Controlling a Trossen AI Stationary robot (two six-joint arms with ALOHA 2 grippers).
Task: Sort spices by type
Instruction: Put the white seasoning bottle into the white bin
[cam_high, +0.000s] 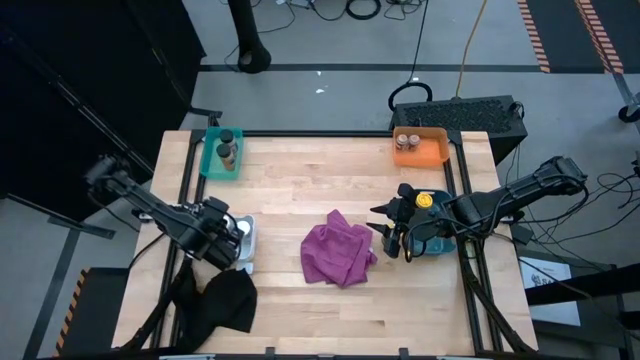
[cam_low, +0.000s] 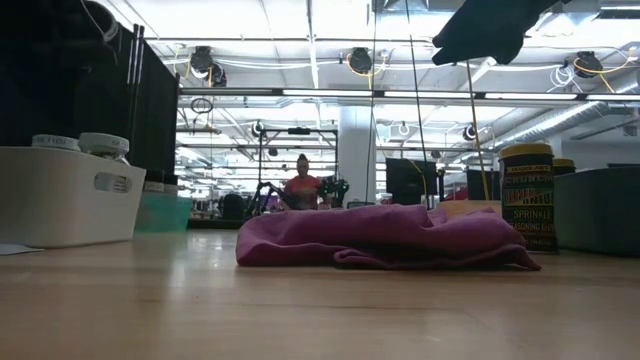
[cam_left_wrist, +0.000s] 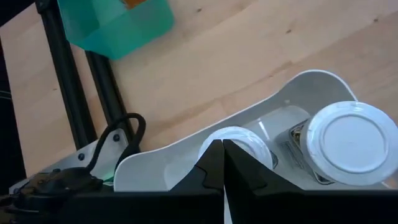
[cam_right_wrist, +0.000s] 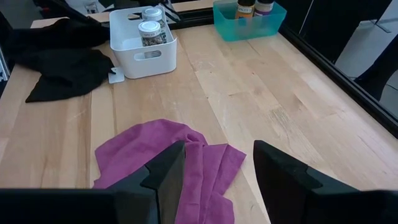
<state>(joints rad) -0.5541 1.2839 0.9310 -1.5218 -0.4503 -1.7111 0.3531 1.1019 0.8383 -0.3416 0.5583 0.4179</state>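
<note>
My left gripper (cam_left_wrist: 222, 163) hangs clenched and empty over the white tray (cam_left_wrist: 298, 87); my right gripper (cam_right_wrist: 214, 163) hovers released above the magenta cloth (cam_right_wrist: 165, 155).

Two white-lidded jars (cam_left_wrist: 348, 144) are stood upright in the white tray (cam_right_wrist: 149, 59) on the worktop's left side. Two brown-filled jars (cam_high: 227, 150) are held upright in the teal tray (cam_high: 210, 165) at the far left. Two more (cam_high: 407, 140) are seen in the orange tray (cam_high: 435, 152). A yellow-lidded jar (cam_low: 526, 195) is stood upright beyond the cloth.
</note>
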